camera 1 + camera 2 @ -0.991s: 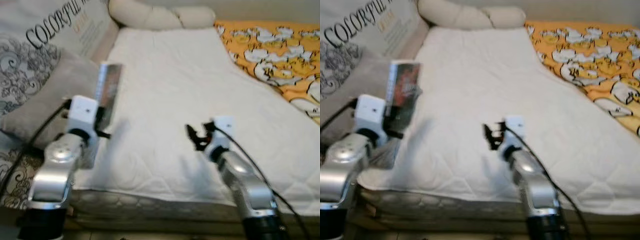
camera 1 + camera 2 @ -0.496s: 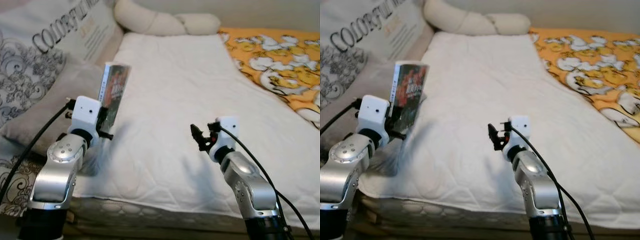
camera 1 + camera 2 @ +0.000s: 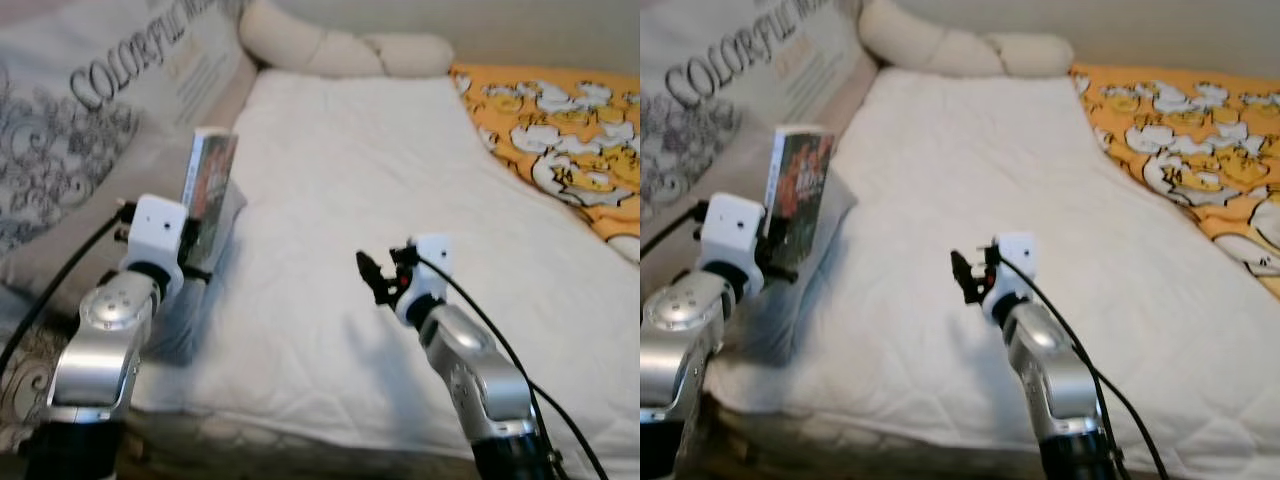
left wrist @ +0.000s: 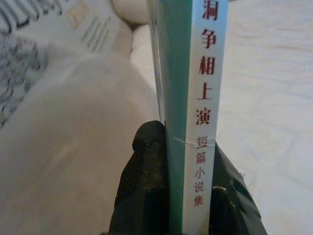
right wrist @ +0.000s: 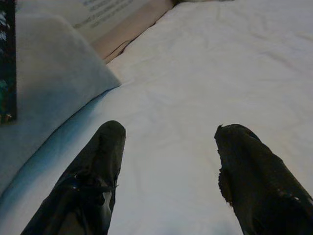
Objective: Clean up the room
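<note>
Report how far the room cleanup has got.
Done: the book is off the bed, held upright in the shut left hand beside the grey pillow. In hand: carrying it. Left: putting it away somewhere; the right hand hovers open above the white cover, holding nothing.

We see a bed (image 3: 150, 440) covered with a white quilted mattress pad (image 3: 350, 180); at its head lies a long cream bolster (image 3: 340, 50), knotted in the middle; along our left side a grey pillow (image 3: 110, 200) rests on the pad, and behind it leans a large cushion (image 3: 90, 90) printed with scrollwork and the word COLORFUL; on the right an orange blanket (image 3: 560, 140) with white cartoon figures overlaps the pad's edge.
</note>
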